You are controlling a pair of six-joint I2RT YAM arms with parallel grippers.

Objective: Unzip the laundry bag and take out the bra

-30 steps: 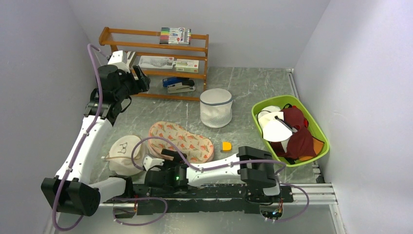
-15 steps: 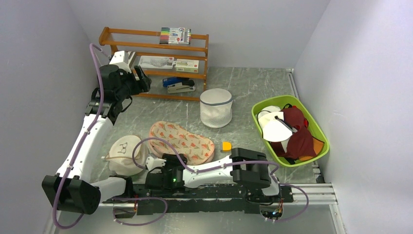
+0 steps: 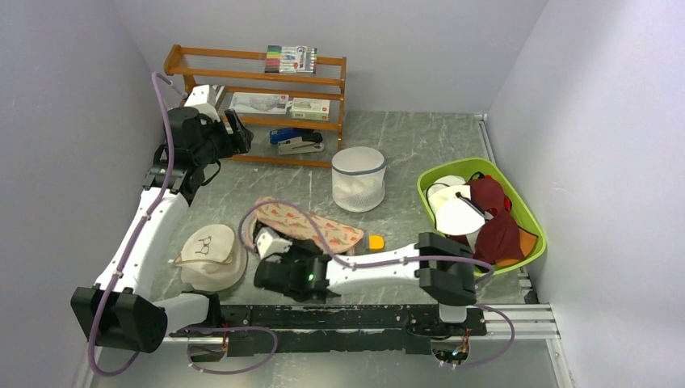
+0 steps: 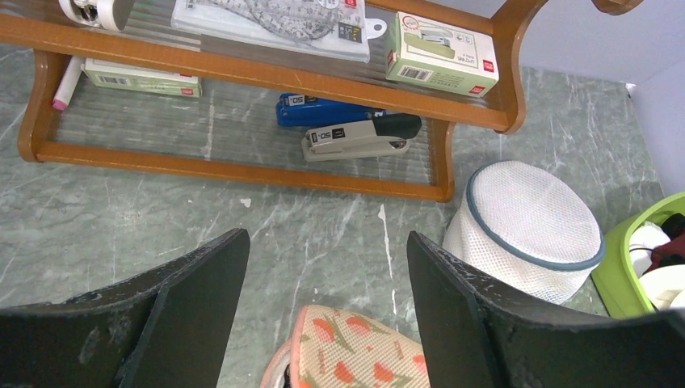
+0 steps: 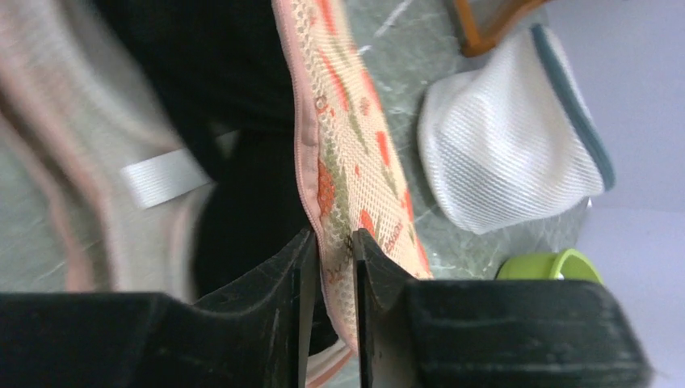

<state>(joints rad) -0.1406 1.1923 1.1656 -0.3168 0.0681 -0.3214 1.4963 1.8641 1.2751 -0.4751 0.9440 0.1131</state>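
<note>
R fingers [image 5: 386, 279] nearly closed, pinching floral edge of laundry bag [image 5: 355, 162] by zip; L fingers [image 4: 194, 283] wide apart, empty, above table [image 4: 315, 214] nr wooden shelf [image 4: 242, 169].

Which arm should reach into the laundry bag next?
Left, probably. The right gripper is shut on the edge of the laundry bag, holding it open over a dark item inside. The left gripper is open and empty near the wooden shelf, with the bag's end low in its view, though farther off.
</note>
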